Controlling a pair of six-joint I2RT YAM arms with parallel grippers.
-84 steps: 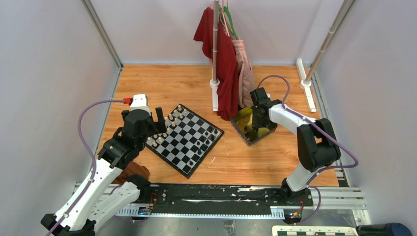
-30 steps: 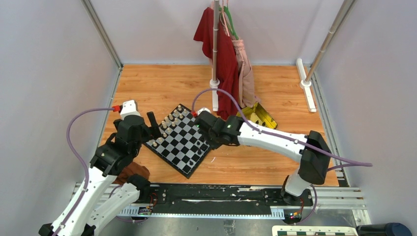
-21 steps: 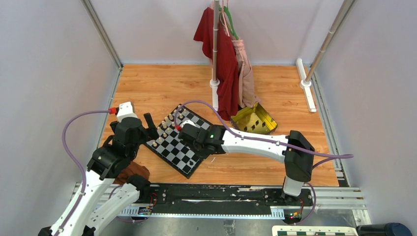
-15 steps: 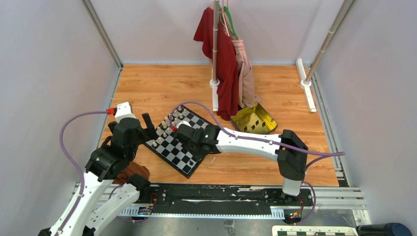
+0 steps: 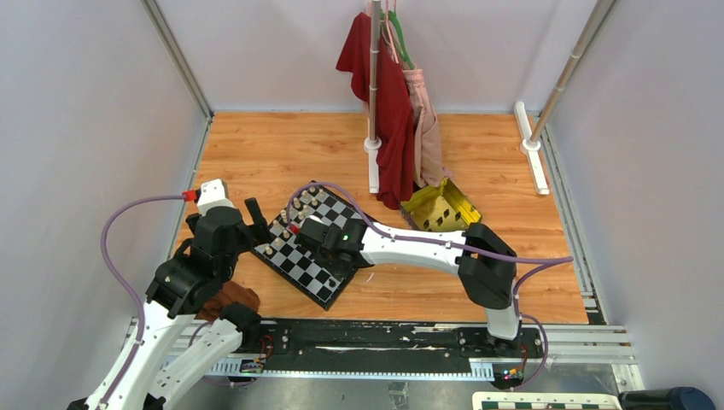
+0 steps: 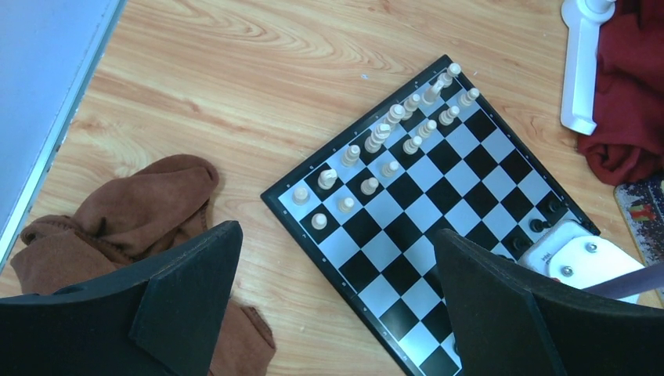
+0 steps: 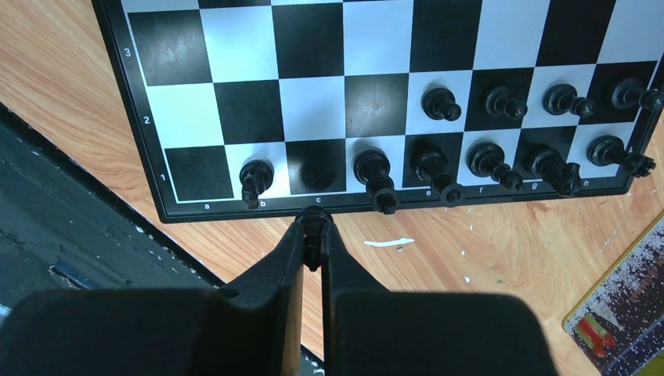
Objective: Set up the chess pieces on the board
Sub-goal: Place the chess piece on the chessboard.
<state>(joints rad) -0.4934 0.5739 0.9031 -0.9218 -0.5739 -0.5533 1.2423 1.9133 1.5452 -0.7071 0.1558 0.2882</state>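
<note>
On the wooden tabletop | board lies flat, turned cornerwise | left claw spread wide, empty, near the cream side | right claw almost closed over the black-side edge, pinching a small black piece | cream pieces in two rows along one edge | black pieces along the opposite edge

Black-and-white checked board, cream pieces, black pieces, brown cloth

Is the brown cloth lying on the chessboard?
No, the brown cloth lies on the wooden table beside the board, apart from it.
</note>
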